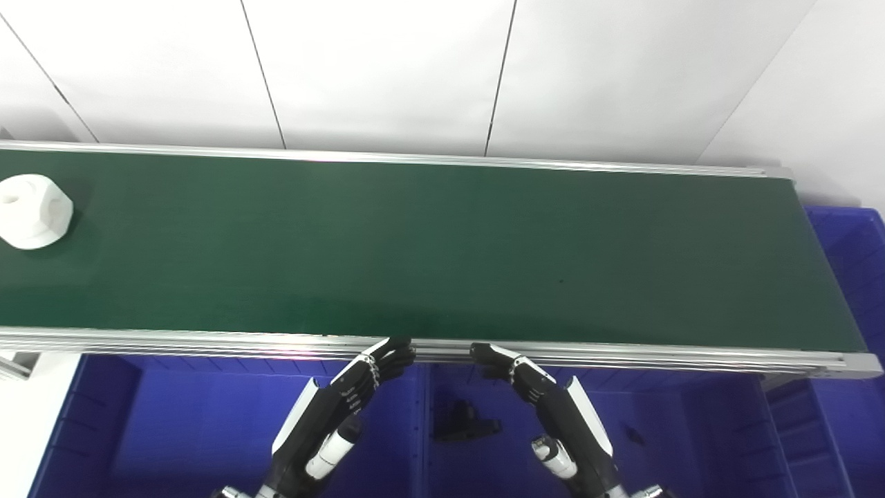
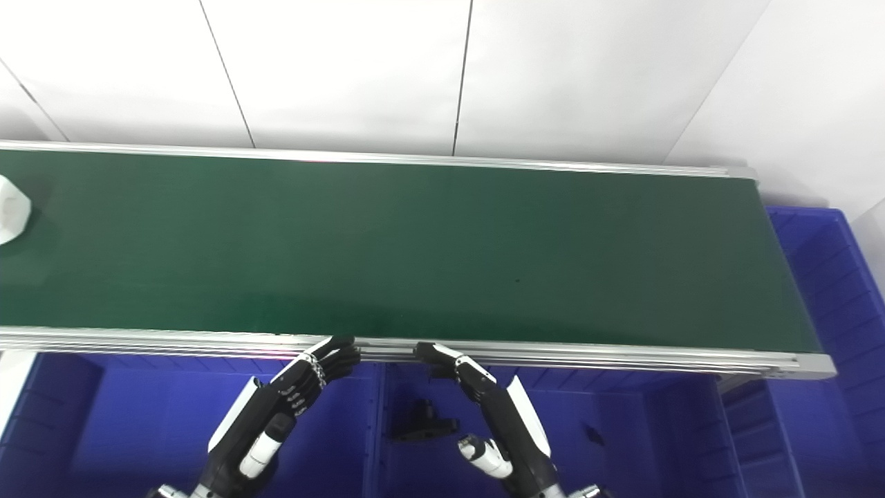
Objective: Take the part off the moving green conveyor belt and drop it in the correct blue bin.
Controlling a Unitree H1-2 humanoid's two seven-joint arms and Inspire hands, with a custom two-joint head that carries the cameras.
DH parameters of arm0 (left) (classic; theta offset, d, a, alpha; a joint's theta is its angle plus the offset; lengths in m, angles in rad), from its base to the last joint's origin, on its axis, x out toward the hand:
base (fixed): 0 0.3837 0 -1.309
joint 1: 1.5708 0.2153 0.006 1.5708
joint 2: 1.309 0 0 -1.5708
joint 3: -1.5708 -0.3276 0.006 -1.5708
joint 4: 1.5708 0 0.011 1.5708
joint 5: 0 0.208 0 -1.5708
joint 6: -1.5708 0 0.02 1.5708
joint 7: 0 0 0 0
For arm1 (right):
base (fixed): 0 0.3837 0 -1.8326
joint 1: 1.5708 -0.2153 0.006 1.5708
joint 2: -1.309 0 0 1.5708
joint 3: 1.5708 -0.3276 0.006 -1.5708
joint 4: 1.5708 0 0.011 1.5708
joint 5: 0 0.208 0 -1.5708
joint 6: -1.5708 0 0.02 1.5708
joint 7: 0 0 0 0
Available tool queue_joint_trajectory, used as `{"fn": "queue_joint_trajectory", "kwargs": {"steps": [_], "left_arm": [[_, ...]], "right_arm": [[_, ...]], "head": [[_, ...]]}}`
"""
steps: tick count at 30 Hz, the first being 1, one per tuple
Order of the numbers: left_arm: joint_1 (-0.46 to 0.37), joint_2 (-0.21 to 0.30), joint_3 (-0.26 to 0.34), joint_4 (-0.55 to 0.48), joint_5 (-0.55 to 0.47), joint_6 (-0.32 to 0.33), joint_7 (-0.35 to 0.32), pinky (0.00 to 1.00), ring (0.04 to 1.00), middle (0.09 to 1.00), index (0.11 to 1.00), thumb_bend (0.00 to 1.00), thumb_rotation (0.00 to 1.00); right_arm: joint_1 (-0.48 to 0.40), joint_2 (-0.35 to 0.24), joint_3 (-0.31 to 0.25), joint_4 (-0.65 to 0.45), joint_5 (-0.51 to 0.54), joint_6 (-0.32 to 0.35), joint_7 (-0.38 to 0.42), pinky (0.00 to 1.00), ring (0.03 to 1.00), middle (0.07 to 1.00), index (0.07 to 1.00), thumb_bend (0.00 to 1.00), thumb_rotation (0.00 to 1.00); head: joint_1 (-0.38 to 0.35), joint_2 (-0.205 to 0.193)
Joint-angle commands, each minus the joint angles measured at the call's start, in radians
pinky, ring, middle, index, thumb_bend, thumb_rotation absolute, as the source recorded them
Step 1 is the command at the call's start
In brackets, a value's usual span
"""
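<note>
Both hands, left hand [image 1: 352, 394] and right hand [image 1: 536, 387], hover empty with fingers loosely spread at 6 o'clock; white part [image 1: 33, 211] rides green conveyor belt [image 1: 442, 249] at 9 o'clock.

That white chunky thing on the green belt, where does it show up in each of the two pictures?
Left eye view: the white part sits whole on the green belt, at the far left.
Right eye view: only a sliver of the white part shows, cut off by the left edge.
Shared landmark: the black piece in the blue bin between the two hands, below the belt.
</note>
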Motion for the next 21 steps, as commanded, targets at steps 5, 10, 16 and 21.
{"fn": "queue_joint_trajectory", "kwargs": {"steps": [5,10,16,21], "left_arm": [[0.013,-0.001,0.001,-0.057,-0.004,0.003,0.001,0.89,0.870,0.854,0.865,0.65,0.92],[0.006,0.009,-0.001,-0.052,-0.024,0.006,-0.011,0.90,0.887,0.863,0.869,0.65,0.92],[0.008,0.006,-0.004,-0.055,-0.024,0.008,-0.008,0.88,0.877,0.859,0.866,0.65,0.91],[0.010,0.003,-0.005,-0.054,-0.020,0.010,-0.005,0.89,0.880,0.860,0.867,0.64,0.91]], "right_arm": [[0.007,0.008,-0.008,-0.068,0.010,-0.017,0.017,0.80,0.844,0.851,0.799,0.89,1.00],[0.005,0.006,-0.010,-0.068,0.007,-0.020,0.023,0.80,0.844,0.856,0.804,0.86,1.00],[0.011,0.012,-0.014,-0.073,0.012,-0.016,0.023,0.80,0.843,0.850,0.797,0.85,1.00],[0.009,0.009,-0.015,-0.066,0.008,-0.014,0.027,0.80,0.849,0.853,0.802,0.86,1.00]], "head": [[-0.009,0.019],[-0.011,0.020],[-0.005,0.016],[-0.003,0.010]]}}
